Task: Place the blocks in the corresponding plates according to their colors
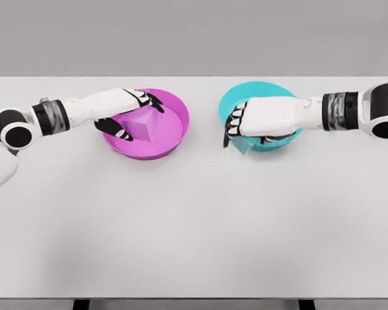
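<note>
A magenta block (142, 124) is over the inside of the magenta plate (174, 123), with my left hand (134, 116) shut on it, fingers wrapped around its left side. My right hand (246, 126) lies across the near left rim of the cyan plate (258, 93) and is shut on a cyan block (241, 146), of which only the lower corner shows below the fingers. Whether either block touches its plate I cannot tell.
Both plates stand side by side on the far half of the white table (194, 226). The table's front edge runs along the bottom of the view, its far edge just behind the plates.
</note>
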